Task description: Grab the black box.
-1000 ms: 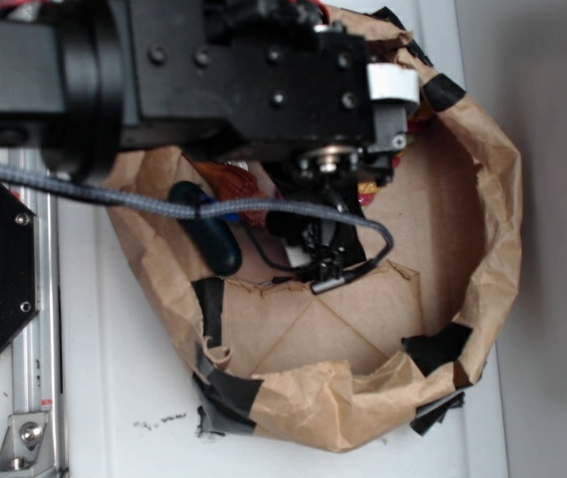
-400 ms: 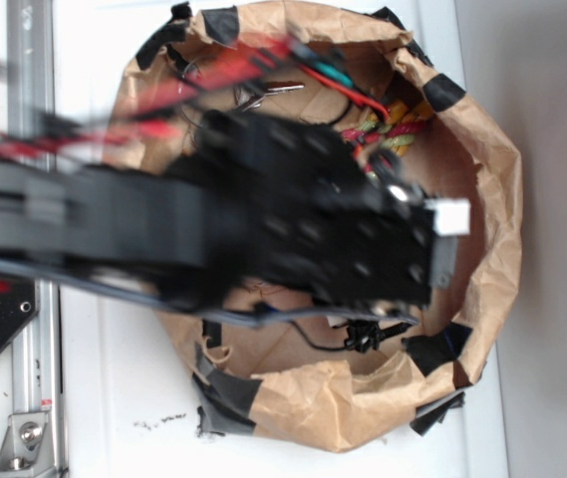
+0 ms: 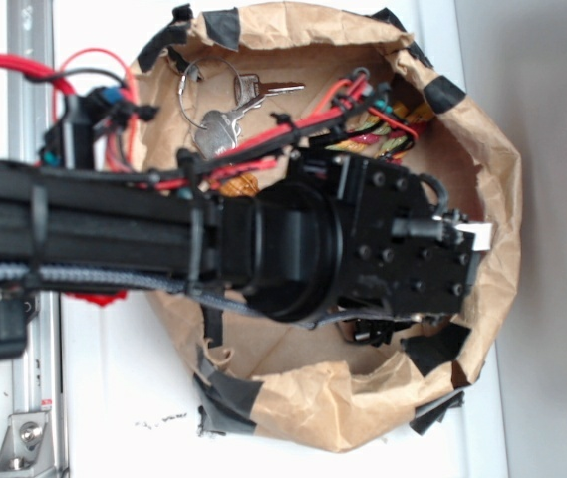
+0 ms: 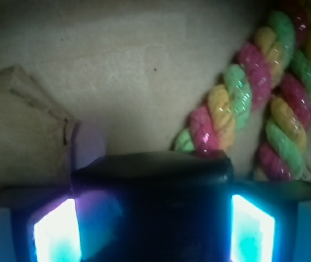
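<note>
In the wrist view, nearest the camera, two glowing cyan-white finger pads (image 4: 56,232) stand at the lower left and lower right, and between them sits the small glossy black square box (image 4: 152,169), its dark top edge spanning the whole gap from one pad to the other. The gripper (image 4: 152,234) therefore stands closed on the black box, the pads pressed against its two sides. Just beyond the box lies the pale brown paper floor (image 4: 128,71) of the container, with a folded brown paper flap (image 4: 21,131) rising at the left. Farther back on the right a thick twisted rope of pink, green and yellow strands (image 4: 229,112) runs diagonally, a second length of it lying beside the first.

From the exterior view, the black robot arm (image 3: 163,239) reaches in from the left across a round crumpled brown paper bag (image 3: 492,199) patched with black tape pieces (image 3: 442,347). The arm's wrist block (image 3: 403,249) hangs over the right half of the bag and hides the box and the fingers below it. Beyond the arm, near the bag's far rim, lies a set of silver metal keys on a ring (image 3: 218,105), and a bit of the coloured rope (image 3: 383,129) shows beside red cables (image 3: 303,124)
</note>
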Motion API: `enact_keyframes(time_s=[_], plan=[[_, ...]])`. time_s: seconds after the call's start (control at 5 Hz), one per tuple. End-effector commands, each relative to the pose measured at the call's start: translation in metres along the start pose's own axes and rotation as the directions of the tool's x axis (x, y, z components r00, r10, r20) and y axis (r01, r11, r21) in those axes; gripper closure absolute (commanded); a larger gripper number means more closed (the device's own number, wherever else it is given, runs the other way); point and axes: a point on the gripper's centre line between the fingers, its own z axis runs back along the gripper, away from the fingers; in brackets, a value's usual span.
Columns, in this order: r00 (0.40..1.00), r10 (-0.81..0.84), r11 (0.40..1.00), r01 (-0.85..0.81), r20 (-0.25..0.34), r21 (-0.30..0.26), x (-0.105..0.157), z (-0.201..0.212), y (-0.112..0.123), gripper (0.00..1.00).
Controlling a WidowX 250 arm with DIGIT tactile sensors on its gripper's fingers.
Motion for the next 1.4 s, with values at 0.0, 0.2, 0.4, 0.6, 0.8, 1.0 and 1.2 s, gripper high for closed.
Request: enact_keyframes(time_s=[0.0,0.2,0.4,0.6,0.8,1.0,1.2], plan=[[0.998,-0.023,0.999,0.024,0.055,-0.026,-0.005,0.007,0.015,1.0],[0.992,-0.04,0.997,0.047,0.121,-0.058,-0.006,0.048,0.038,1.0],[0.981,-0.023,0.988,0.052,0.19,-0.145,-0.002,0.093,0.059,1.0],[0.985,-0.002,0.98,0.037,0.174,-0.198,0.006,0.116,0.056,1.0],[0.985,-0.061,0.971,0.097,0.164,-0.221,0.008,0.129,0.036,1.0],[0.98,-0.114,0.971,0.144,0.16,-0.19,-0.016,0.14,0.023,1.0],[0.98,-0.106,0.973,0.137,0.168,-0.185,-0.02,0.135,0.024,1.0]])
